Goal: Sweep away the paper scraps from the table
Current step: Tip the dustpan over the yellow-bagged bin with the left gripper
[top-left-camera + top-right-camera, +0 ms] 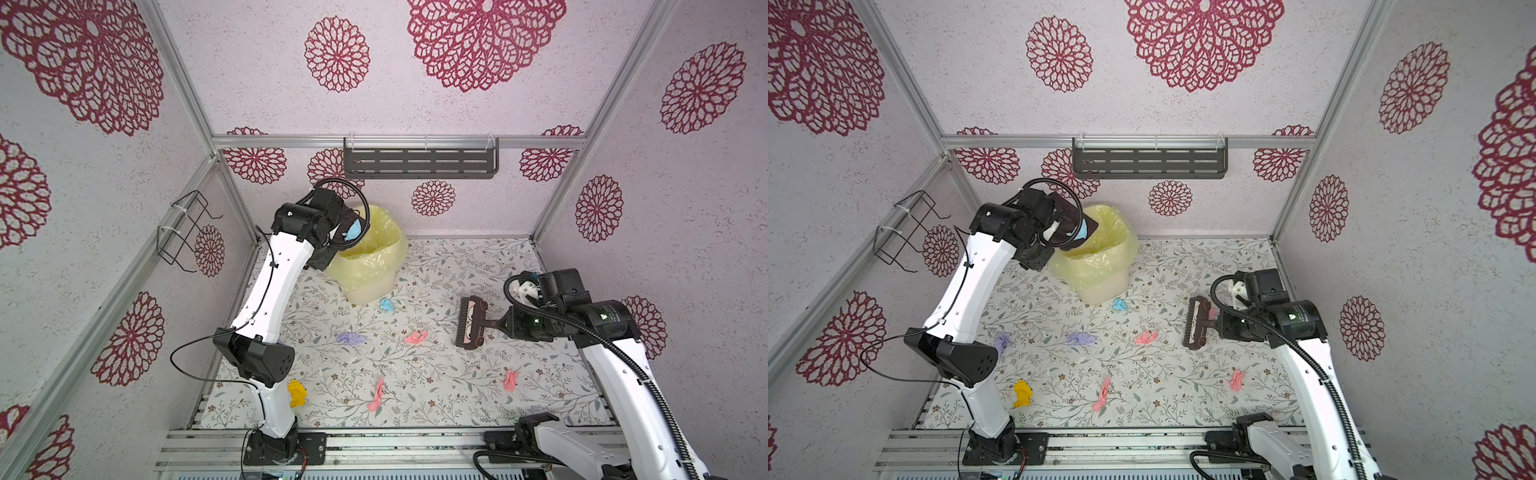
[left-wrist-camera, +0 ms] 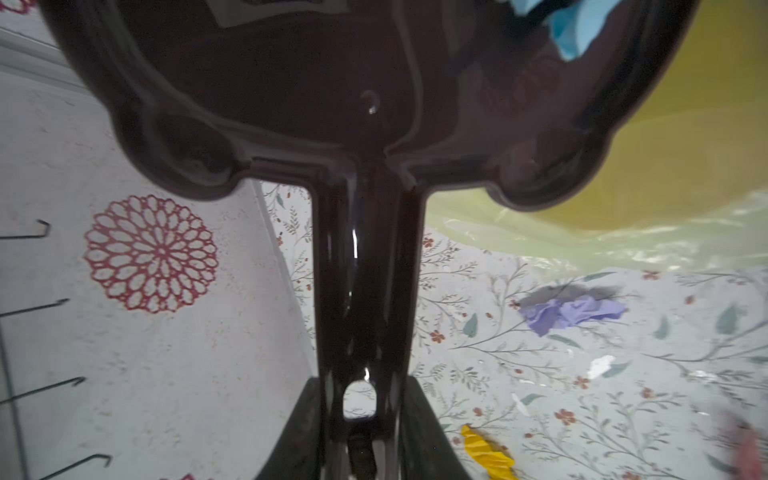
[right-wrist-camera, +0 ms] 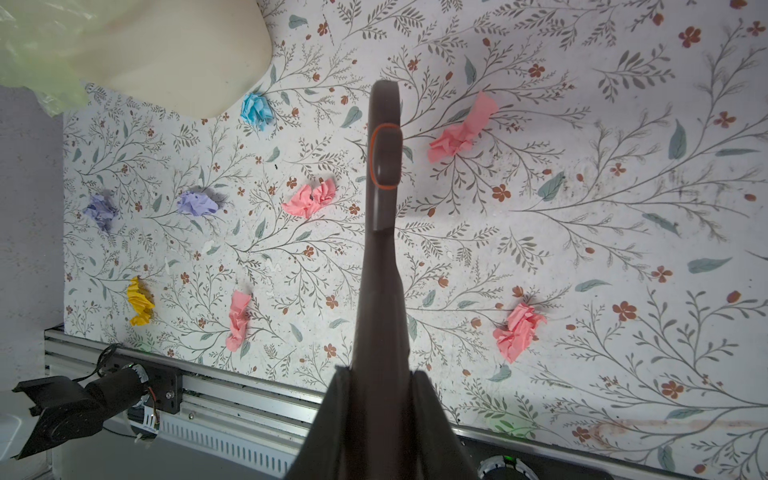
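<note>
My left gripper [image 2: 365, 399] is shut on the handle of a dark brown dustpan [image 2: 291, 83], which is tilted over the yellow-lined bin [image 1: 374, 266]. A light blue scrap [image 1: 354, 230] lies in the pan. My right gripper [image 3: 376, 374] is shut on the handle of a dark brush [image 1: 471, 322], held at the right of the table [image 1: 457, 266]. Several paper scraps lie on the table: a blue one [image 1: 386, 305] by the bin, a lilac one [image 1: 350, 338], pink ones [image 1: 415, 336] [image 1: 377, 395] [image 1: 510, 380] and a yellow one [image 1: 296, 392]. Another lilac scrap [image 1: 1003, 340] sits by my left arm.
A black wire rack [image 1: 187, 232] hangs on the left wall and a grey slotted shelf [image 1: 419, 160] on the back wall. An aluminium rail [image 1: 374, 440] runs along the table's front edge, carrying both arm bases.
</note>
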### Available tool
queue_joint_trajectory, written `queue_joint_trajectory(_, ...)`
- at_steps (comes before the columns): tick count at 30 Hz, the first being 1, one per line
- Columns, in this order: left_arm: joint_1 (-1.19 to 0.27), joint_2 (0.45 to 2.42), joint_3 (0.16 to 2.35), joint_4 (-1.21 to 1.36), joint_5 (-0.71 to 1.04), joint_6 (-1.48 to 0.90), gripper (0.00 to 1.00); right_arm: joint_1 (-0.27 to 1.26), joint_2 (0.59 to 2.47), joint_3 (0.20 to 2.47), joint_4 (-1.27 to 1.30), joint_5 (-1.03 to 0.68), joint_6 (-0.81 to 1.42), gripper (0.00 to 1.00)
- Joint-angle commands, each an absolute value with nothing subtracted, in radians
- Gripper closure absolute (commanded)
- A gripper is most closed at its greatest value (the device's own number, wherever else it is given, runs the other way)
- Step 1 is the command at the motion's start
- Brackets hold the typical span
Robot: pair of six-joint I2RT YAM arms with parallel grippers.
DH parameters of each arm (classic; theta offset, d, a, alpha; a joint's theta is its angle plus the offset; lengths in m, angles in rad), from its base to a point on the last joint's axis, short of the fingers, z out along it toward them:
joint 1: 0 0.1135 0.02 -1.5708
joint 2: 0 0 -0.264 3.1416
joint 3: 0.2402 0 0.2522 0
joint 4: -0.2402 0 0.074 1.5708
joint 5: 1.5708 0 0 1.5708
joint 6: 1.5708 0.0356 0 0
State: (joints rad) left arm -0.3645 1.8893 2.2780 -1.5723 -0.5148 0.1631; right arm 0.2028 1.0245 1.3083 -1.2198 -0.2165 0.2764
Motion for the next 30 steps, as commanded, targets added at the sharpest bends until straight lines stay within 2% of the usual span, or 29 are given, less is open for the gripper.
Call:
queue_joint_trajectory(1, -0.404, 1.920, 2.296, -1.509, -0.763, 0.276, 1.00, 0.193, 1.013, 1.328, -1.207, -0.239, 0.254, 1.00)
queue_joint_trajectory(7, -0.516, 1.922, 2.219, -1.261, -1.066, 0.571, 1.00, 0.193, 1.025, 1.322, -1.201, -0.251, 0.256, 1.00)
queue_joint_trajectory(15, -0.558, 1.829, 1.961, -0.826, -1.189, 0.978, 1.00, 0.192, 1.022, 1.321, -1.200, -0.255, 0.257, 1.00)
queue_joint_trajectory(26, -0.558, 1.770, 1.925, -0.774, -1.211, 1.002, 1.00, 0.191, 1.020, 1.313, -1.187, -0.267, 0.257, 1.00)
queue_joint_trajectory(30, -0.562, 1.757, 1.959, -0.838, -1.187, 0.914, 1.00, 0.191, 1.024, 1.323, -1.203, -0.234, 0.247, 1.00)
